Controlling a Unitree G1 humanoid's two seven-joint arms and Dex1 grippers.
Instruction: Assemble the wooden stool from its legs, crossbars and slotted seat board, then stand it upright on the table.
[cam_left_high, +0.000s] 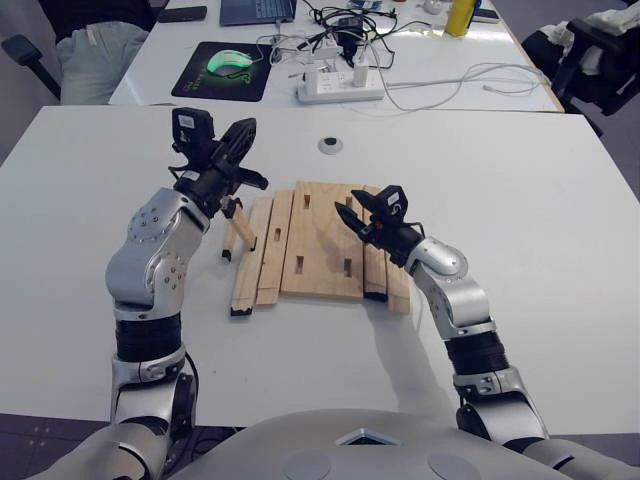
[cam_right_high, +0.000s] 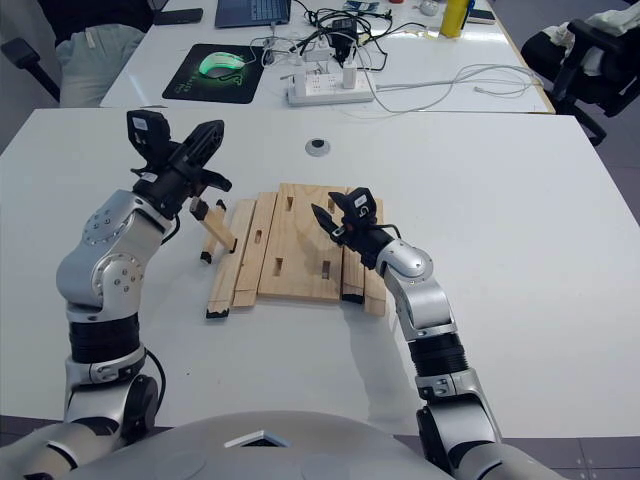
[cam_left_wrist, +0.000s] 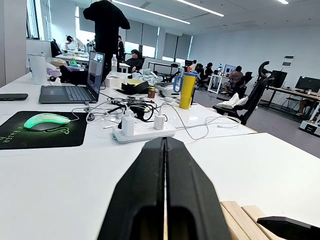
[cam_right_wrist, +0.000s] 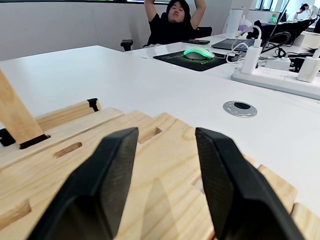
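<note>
The slotted seat board (cam_left_high: 320, 245) lies flat mid-table. Two long wooden pieces (cam_left_high: 262, 255) lie along its left side and more pieces (cam_left_high: 385, 275) along its right. A short wooden bar (cam_left_high: 237, 228) with black ends stands tilted just left of them. My left gripper (cam_left_high: 248, 128) is raised above that bar, fingers (cam_left_wrist: 150, 200) pressed together and pointing toward the far desk; nothing shows between them. My right gripper (cam_right_wrist: 166, 135) hovers open low over the board's right part, pointing left, with the board's slots (cam_right_wrist: 150, 134) ahead of it.
A round cable grommet (cam_left_high: 330, 145) sits in the table behind the board. Beyond the table's far edge, another desk carries a power strip (cam_left_high: 340, 88), cables and a mouse pad (cam_left_high: 225, 68). White table surface (cam_left_high: 520, 220) stretches to the right.
</note>
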